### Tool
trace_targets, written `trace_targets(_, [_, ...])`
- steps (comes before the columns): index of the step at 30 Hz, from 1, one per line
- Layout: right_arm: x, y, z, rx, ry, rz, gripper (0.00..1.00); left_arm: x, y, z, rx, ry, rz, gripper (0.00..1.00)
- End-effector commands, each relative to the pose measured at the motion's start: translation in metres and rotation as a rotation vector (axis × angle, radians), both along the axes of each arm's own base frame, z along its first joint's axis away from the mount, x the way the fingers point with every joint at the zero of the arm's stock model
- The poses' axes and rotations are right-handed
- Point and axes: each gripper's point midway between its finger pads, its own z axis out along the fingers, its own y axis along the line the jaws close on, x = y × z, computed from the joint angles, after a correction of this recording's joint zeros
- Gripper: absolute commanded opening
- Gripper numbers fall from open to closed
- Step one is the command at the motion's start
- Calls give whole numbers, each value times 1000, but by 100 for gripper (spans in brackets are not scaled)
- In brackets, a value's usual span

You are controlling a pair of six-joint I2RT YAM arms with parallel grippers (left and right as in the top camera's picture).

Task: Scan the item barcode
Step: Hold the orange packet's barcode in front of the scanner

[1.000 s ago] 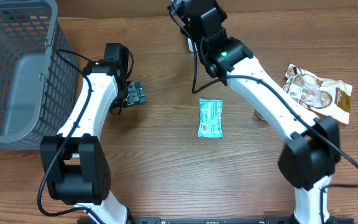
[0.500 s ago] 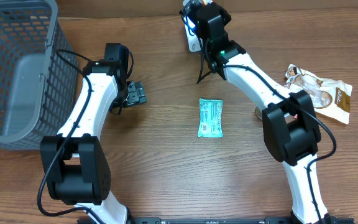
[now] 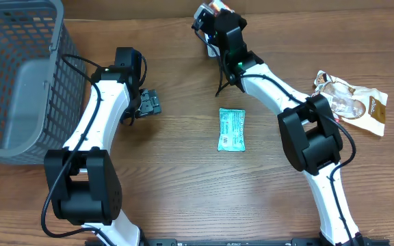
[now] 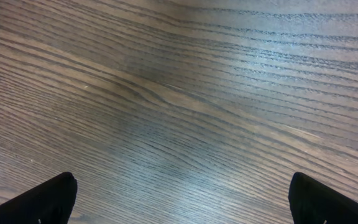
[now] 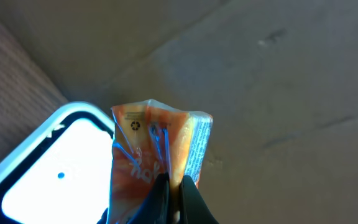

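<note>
- Teal sachet lies flat on the worktop, in the middle between the two arms, touching nothing.
- Left gripper hangs over bare wood to the left of the sachet. Its fingers are spread wide, with nothing between them.
- Brown snack pouch lies at the right edge of the worktop, well apart from the sachet.
- Grey mesh basket stands at the far left corner, beside the left arm.
- Right arm is stretched to the far edge of the worktop. Right gripper is clenched on an orange packet, its fingers pinching the packet's lower edge.
- The packet is held upright and crumpled, with a recycling mark and fine print showing on the wrapper.
- Scanner, with a lit white window in a dark frame, sits just beside and below the packet. The packet overlaps the window's right edge in the wrist view; contact cannot be told.
</note>
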Motion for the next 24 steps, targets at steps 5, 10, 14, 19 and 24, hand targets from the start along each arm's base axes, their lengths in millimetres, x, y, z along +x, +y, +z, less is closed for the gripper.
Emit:
trace_targets(5, [5, 7, -33, -177, -7, 62, 4, -1, 2, 4, 15, -9, -11, 100])
trace_targets(10, [5, 7, -42, -161, 11, 54, 4, -1, 2, 4, 15, -9, -11, 100])
trace_targets(14, [7, 1, -26, -86, -35, -17, 4, -1, 2, 4, 15, -8, -11, 100])
trace_targets(19, [3, 4, 28, 207, -83, -58, 4, -1, 2, 4, 15, -8, -11, 100])
trace_targets(24, [-16, -6, 96, 466, -68, -108, 4, -1, 2, 4, 15, -8, -11, 100])
